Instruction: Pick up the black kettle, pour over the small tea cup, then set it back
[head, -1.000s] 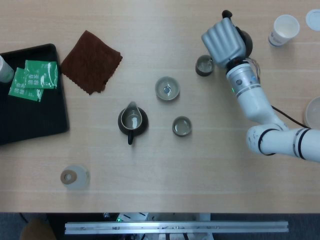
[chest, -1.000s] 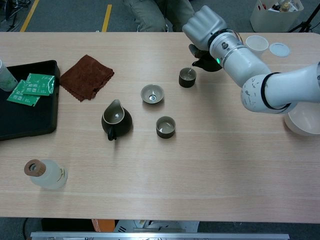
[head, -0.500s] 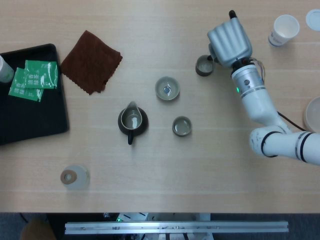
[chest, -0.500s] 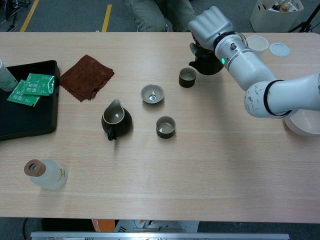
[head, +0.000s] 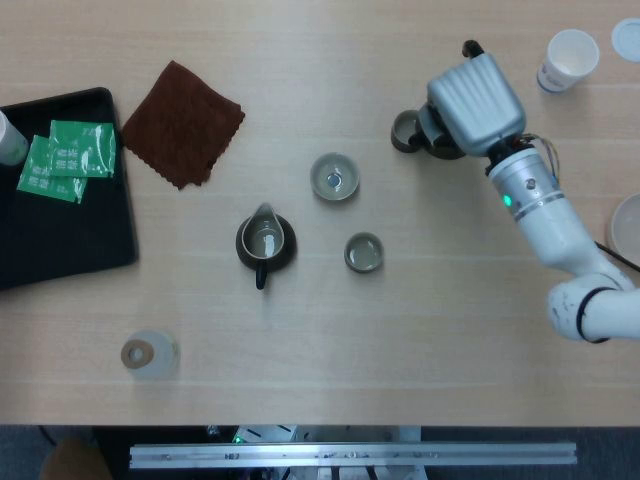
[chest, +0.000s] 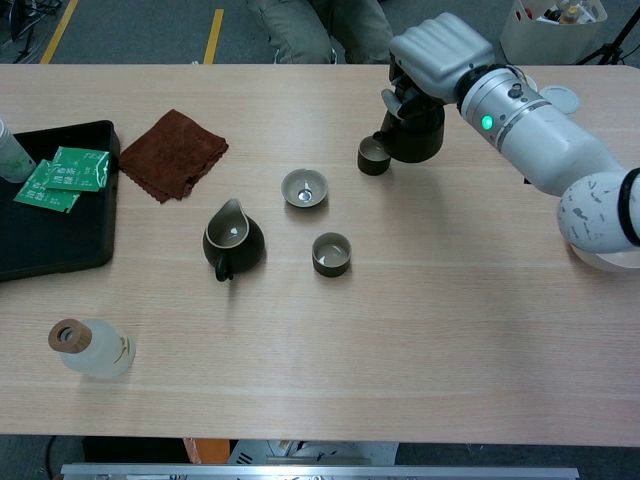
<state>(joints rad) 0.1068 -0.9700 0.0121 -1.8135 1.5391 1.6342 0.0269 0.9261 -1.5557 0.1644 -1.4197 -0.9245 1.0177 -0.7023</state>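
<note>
The black kettle (chest: 412, 135) stands upright just right of the small dark tea cup (chest: 373, 155), its spout close to the cup's rim. My right hand (chest: 440, 50) grips the kettle from above by its handle. In the head view the right hand (head: 476, 96) covers most of the kettle (head: 436, 142), and the tea cup (head: 405, 130) shows at its left edge. Whether the kettle's base touches the table cannot be told. The left hand shows in neither view.
A dark pitcher (head: 266, 242) and two grey-green cups (head: 334, 177) (head: 364, 252) sit mid-table. A brown cloth (head: 182, 122) and a black tray (head: 70, 240) with green packets lie left. A bottle (head: 150, 354) stands front left; a paper cup (head: 568, 58) and white bowl (head: 630, 225) stand right.
The right hand has tipped the kettle back from a pouring tilt to upright.
</note>
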